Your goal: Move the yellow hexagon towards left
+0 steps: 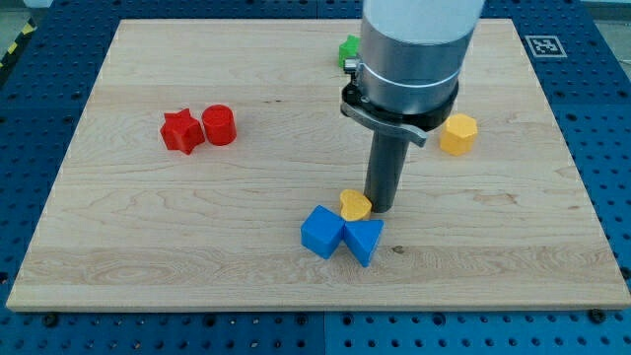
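The yellow hexagon (458, 133) sits on the wooden board (148, 237) at the view's right, partly beside the arm's grey body. My tip (381, 208) rests on the board near the middle bottom, well to the lower left of the hexagon. It touches the right side of a small yellow heart-shaped block (354, 205).
A blue cube (321, 233) and a blue triangle-like block (364, 240) lie just below my tip. A red star (181, 131) and a red cylinder (219, 125) stand at the left. A green block (349, 51) is partly hidden behind the arm at the top.
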